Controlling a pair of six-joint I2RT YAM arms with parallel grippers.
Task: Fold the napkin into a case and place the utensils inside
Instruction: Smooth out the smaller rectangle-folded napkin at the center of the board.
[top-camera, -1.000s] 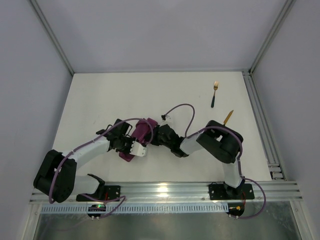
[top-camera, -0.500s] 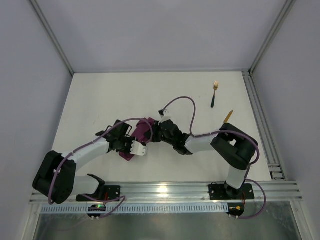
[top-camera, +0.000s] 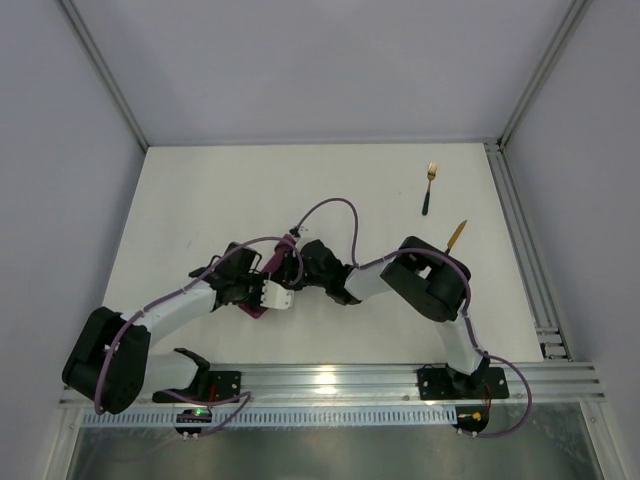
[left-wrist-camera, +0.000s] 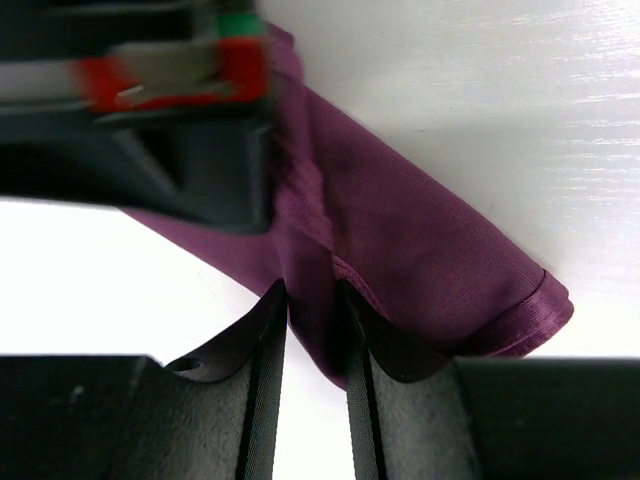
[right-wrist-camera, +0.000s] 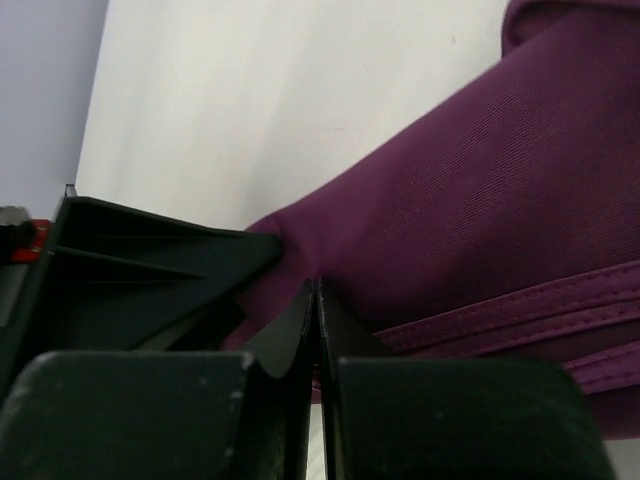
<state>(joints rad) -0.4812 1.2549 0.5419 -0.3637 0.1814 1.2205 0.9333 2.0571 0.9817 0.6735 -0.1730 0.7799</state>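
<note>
while the napkin (left-wrist-camera: 420, 250) sits bunched mid-table between both arms, l gripper (left-wrist-camera: 313, 305) pinches a raised fold of it, prob to keep the layers from slipping. r gripper (right-wrist-camera: 317, 300) is pressed tight together at the hem; can't tell if any cloth is caught btwn. case not formed yet, i'd say. farther back on the right, knife (top-camera: 456, 236) then fork (top-camera: 429, 188) lie on the table (top-camera: 250, 190), well apart from the cloth.

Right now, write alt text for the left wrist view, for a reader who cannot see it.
Two dark fingers pinch a raised fold of a purple napkin that lies bunched on a white table. A blurred dark machine part with red and green marks fills the upper left, over the napkin's far end.
</note>
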